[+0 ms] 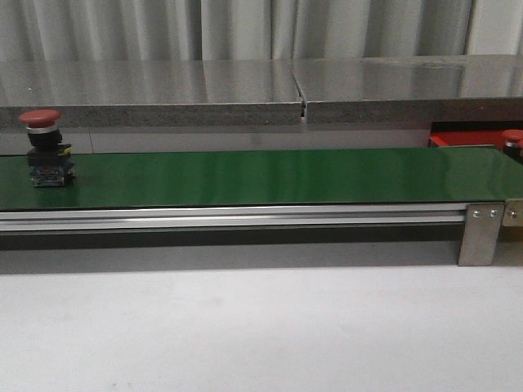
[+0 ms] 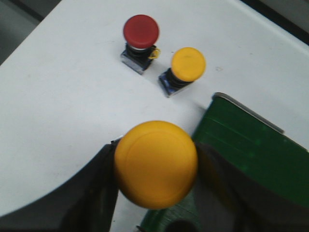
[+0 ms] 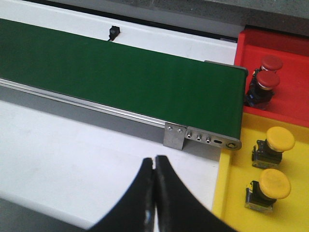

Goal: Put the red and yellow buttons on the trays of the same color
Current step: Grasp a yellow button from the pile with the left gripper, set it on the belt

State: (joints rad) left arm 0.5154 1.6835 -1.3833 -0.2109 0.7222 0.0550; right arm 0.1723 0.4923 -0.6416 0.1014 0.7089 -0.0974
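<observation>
the left gripper [image 2: 157, 193] is grasping a yellow button [image 2: 156, 163] by the green belt [image 2: 241, 154], likely to load it. a red button [image 1: 45, 147] is sitting at the belt's nine o'clock end. the right gripper [image 3: 154, 193] is clenched empty, waiting near the red tray [image 3: 289, 43] and yellow tray [image 3: 231, 193].

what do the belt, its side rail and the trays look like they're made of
Belt: dark green rubber or PVC, smooth with a soft sheen. Side rail: brushed aluminium, going by its silver grooved profile and screwed end bracket. Red tray and yellow tray: probably moulded plastic, with uniform bright colour, a slight gloss and low rims.
</observation>
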